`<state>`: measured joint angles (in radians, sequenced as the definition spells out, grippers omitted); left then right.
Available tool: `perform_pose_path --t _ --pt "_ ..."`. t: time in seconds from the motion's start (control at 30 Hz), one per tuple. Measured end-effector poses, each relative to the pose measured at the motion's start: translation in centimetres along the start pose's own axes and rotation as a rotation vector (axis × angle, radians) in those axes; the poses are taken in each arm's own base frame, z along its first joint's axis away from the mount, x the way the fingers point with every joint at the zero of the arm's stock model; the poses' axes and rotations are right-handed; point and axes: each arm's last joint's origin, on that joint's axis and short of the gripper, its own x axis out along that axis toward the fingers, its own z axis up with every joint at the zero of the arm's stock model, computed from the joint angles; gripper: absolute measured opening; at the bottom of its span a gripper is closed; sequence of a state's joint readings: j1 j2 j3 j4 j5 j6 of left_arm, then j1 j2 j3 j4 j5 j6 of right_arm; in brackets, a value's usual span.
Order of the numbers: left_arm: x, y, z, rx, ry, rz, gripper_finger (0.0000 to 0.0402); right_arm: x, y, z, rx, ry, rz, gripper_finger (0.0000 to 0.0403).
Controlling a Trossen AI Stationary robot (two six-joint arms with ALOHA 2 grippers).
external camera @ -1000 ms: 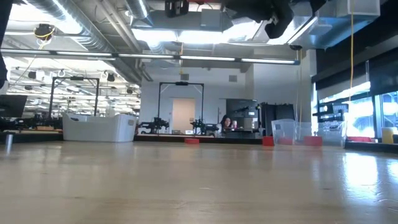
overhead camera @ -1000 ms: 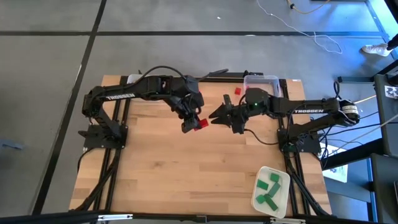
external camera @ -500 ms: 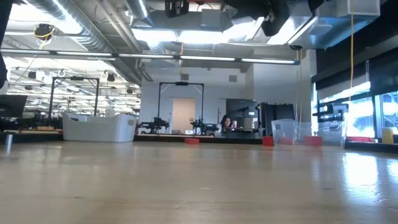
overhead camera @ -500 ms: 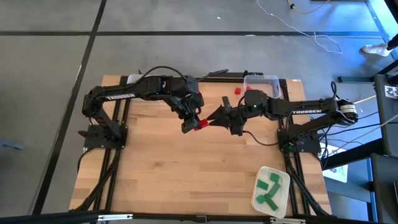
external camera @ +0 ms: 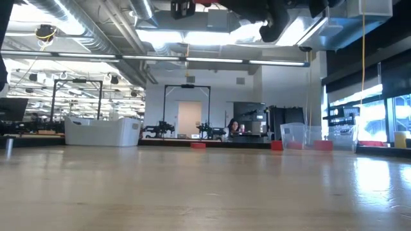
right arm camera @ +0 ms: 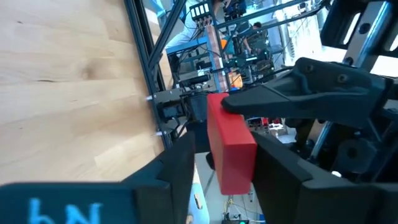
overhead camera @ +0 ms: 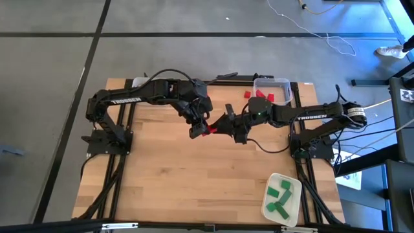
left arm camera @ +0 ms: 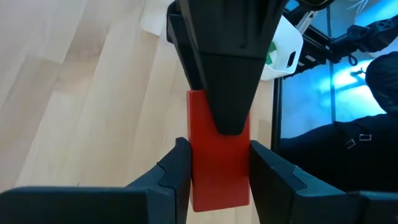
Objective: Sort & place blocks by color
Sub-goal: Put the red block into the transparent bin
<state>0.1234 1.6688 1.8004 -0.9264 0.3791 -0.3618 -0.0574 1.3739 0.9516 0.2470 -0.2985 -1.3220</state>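
A red block (overhead camera: 209, 130) hangs in the air above the middle of the table, between both grippers. My left gripper (overhead camera: 201, 129) is shut on it. My right gripper (overhead camera: 220, 125) has come level from the table's right and is open, one finger on either side of the block's free end (right arm camera: 231, 149). In the low view both grippers show only at the top edge (external camera: 270, 13), well above the tabletop. Other red blocks lie in and beside a clear bin (overhead camera: 272, 83) at the far right. Green blocks lie on a white tray (overhead camera: 292, 206) at the near right. My left gripper pinches the red block between its two fingers at the end nearest its wrist (left arm camera: 217, 180), coming slanting down from the far left. The block is lifted clear of the table and sticks out past the fingertips toward the right arm. My right gripper straddles the block's far end (left arm camera: 196, 106); whether its fingers (right arm camera: 186, 155) touch it I cannot tell.
One red block (overhead camera: 247, 94) lies on the table beside the clear bin, and more red ones (overhead camera: 266, 96) are inside it. Bare wood (overhead camera: 194, 181) spreads over the near half of the table. A cable (overhead camera: 268, 145) trails under the right arm.
My right gripper has moved toward the table's left, closing on the red block held by the left gripper, until its open fingers stand around the block's free end. The left gripper and the block have kept still.
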Motion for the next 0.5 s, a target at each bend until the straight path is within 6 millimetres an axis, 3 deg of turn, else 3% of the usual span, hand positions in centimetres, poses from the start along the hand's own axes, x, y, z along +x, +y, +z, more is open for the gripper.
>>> perform_pose_path --t 0.23,0.5 --pt "0.02 0.03 -0.03 0.004 0.003 0.004 0.0117 0.01 -0.03 0.04 0.006 -0.002 -0.004 0.0059" --pt "0.02 0.11 -0.01 0.029 -0.01 0.041 0.0138 0.01 0.03 0.05 0.042 0.003 0.001 0.0057"
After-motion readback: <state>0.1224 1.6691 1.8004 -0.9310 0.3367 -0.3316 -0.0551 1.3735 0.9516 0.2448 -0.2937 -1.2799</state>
